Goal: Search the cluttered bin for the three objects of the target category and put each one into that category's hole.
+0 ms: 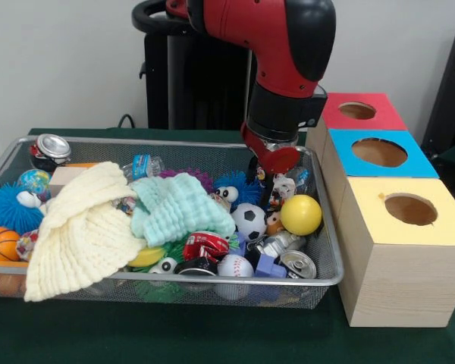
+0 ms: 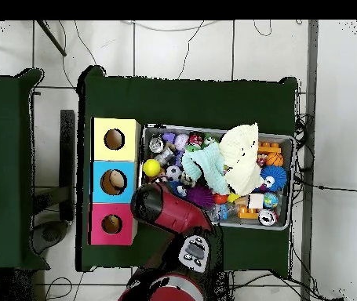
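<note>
Nearest the camera: yellow-topped box point(image 1: 403, 254) at lower right of the front view, on the green bench point(image 1: 212, 334); blue-topped box point(image 1: 379, 155) and red-topped box point(image 1: 360, 112) line up behind it, each with a round hole.

Bin point(image 1: 212, 280) fills centre-left, packed: cream cloth point(image 1: 80, 227) and mint cloth point(image 1: 180, 208) draped over the toys; yellow ball point(image 1: 301, 214), soccer ball point(image 1: 249, 220), baseball point(image 1: 235, 266), crushed cans point(image 1: 297, 264) toward its right end.

Gripper point(image 1: 271, 173) sits low at the bin's upper right corner, just above and left of the yellow ball; fingers hidden in clutter, so I cannot tell whether it holds anything.

Risks, as I judge: fingers snagging mesh or cloth; round balls rolling away; cloths likely hiding targets.
</note>
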`<state>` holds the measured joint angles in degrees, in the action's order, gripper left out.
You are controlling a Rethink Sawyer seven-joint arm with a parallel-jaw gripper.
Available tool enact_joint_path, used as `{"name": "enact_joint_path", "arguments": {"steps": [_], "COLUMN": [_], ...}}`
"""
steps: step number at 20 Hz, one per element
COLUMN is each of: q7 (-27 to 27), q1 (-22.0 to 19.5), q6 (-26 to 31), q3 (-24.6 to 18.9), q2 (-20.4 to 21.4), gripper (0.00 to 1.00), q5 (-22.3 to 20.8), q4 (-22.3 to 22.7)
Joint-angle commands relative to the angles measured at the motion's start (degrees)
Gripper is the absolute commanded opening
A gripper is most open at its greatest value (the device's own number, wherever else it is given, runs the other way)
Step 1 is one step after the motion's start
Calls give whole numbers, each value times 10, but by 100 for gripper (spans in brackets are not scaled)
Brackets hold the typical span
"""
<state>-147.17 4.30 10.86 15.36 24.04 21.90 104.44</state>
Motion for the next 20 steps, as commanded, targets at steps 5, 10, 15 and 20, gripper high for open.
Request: {"name": "enact_joint_path", "arguments": {"steps": [5,10,15,20], "q7": [-91,-90,-84,-79], "q1": [6,14,12,7], "q6": [21,29,20,12], "q3": [-38,-30,-34,-40], "q2": [-37,-44,-48,-53], "gripper": [100,100,100,100], "q5": [50,56,57,57], "q4": [-94,-109,-116,-122]}}
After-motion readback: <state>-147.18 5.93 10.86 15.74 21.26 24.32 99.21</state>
